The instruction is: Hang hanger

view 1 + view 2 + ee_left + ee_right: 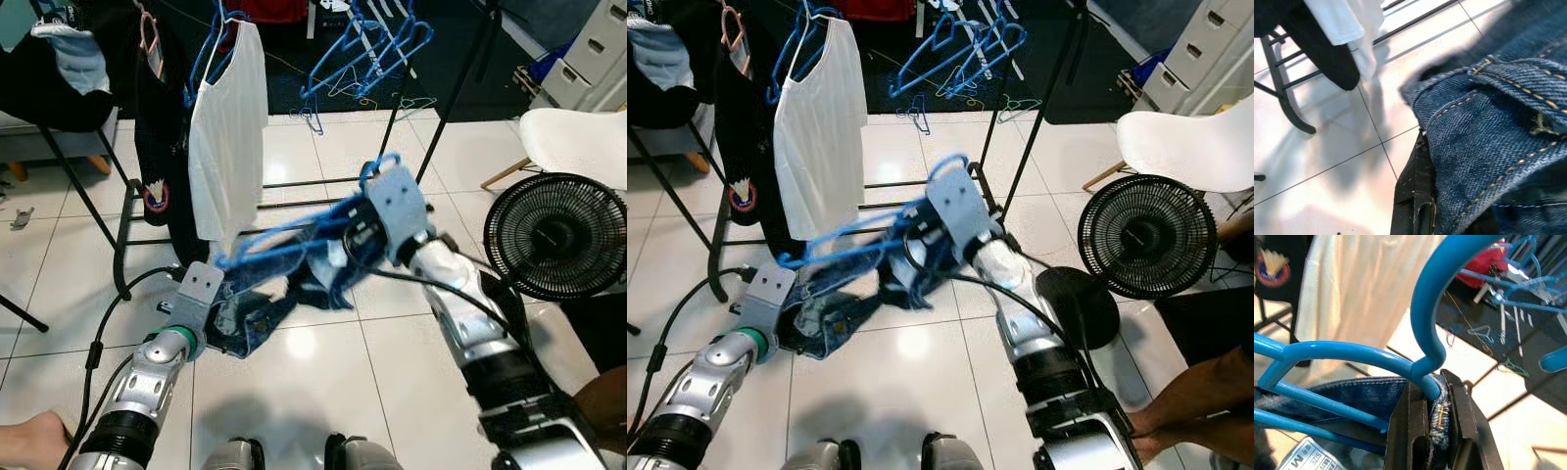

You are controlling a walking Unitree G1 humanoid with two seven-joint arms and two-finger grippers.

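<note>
In the right wrist view, the right gripper point(1432, 423) pinches the blue hanger point(1425, 333) and jeans point(1498, 127); the left gripper point(1418, 205) clamps denim above the tiled floor point(294, 392).

The hanger point(1422, 323) pinched in the right tool point(1432, 431) is bright blue. The jeans point(294, 284) on it are dark blue with yellow stitches. Past the tool hang a white shirt point(227, 147) and a black top point(162, 137) with a red round patch. The floor point(294, 392) is shiny white tiles.
</note>
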